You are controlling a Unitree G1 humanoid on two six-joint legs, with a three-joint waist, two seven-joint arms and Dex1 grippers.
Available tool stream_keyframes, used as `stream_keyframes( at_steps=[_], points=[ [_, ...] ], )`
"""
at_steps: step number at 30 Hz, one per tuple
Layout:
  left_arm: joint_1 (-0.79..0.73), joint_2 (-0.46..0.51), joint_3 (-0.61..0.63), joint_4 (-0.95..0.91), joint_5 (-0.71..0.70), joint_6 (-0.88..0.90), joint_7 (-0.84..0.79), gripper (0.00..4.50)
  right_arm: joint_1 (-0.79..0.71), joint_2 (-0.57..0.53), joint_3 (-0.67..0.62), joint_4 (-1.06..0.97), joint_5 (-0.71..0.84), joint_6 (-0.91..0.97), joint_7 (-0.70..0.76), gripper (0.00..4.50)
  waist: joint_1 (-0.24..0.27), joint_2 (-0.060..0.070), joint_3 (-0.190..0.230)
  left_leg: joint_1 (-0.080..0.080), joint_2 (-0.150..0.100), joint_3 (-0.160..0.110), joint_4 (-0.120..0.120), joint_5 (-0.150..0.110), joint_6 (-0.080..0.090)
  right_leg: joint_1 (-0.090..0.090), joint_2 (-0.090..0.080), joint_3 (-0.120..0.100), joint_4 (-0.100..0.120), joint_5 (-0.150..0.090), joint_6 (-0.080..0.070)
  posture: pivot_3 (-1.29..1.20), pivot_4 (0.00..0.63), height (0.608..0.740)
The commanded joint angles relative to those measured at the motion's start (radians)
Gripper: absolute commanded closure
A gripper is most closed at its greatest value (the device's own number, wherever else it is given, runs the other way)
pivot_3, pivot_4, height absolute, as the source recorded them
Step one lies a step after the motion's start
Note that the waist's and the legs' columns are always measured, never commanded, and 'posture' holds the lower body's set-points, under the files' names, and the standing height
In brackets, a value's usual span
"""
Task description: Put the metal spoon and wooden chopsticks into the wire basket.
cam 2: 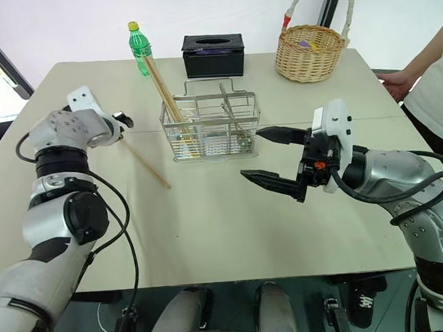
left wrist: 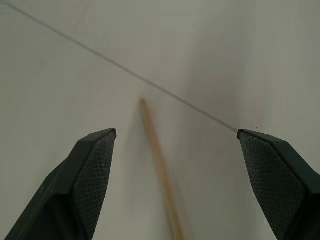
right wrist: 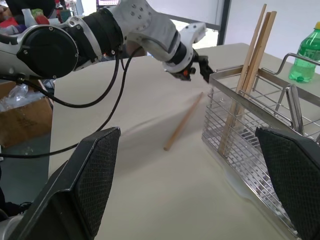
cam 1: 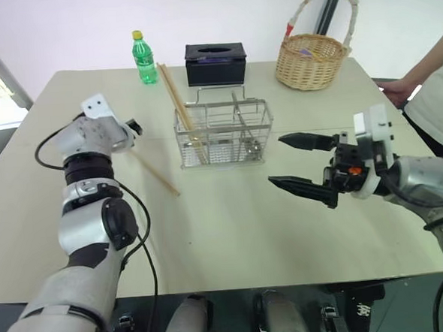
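While chopsticks (cam 1: 179,108) lean inside, wire basket (cam 1: 223,134) stands.

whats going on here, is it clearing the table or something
The robot is sorting cutlery into the wire basket. Several wooden chopsticks already stand in it, leaning out at one end, and something metal lies inside, likely the spoon. One chopstick is left on the table beside the basket. The left gripper hangs over it with jaws open, one on each side. The right gripper hovers open on the basket's other side, holding nothing.
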Motion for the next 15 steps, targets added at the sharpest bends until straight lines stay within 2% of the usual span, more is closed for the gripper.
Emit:
stream_keyframes(
  at_steps=[1,9,12,15],
  points=[
    [-0.049,0.001,0.013,0.072,0.012,-0.074,0.035,0.4,0.021,0.009,-0.021,-0.045,0.012,-0.014,-0.016,0.0,0.001,0.0,0.0,0.0,0.0,0.0,0.0,0.0,0.0,0.0,0.0,0.0,0.0,0.0,0.0,0.0,0.15,0.661],
    [-0.088,-0.006,0.053,0.337,-0.001,-0.296,0.074,0.4,0.079,0.021,-0.045,-0.102,0.037,-0.011,-0.075,0.0,0.002,0.0,0.0,0.0,-0.001,0.0,0.0,0.0,0.0,0.0,-0.001,0.0,0.0,0.0,0.0,0.0,0.15,0.661],
    [-0.103,-0.009,0.075,0.385,-0.018,-0.341,0.091,1.22,0.088,0.019,-0.047,-0.109,0.041,-0.013,-0.088,0.0,0.002,0.0,0.0,0.0,0.0,0.0,0.0,0.0,0.0,0.0,-0.001,0.0,0.0,0.0,0.0,0.0,0.15,0.661],
    [-0.119,-0.01,0.086,0.408,-0.023,-0.36,0.1,2.8,0.091,0.018,-0.05,-0.114,0.048,-0.013,-0.099,0.0,0.004,0.0,0.0,0.0,-0.001,0.0,0.001,0.0,0.0,0.0,-0.001,0.0,0.0,0.0,0.0,0.0,0.15,0.661]
  ],
)
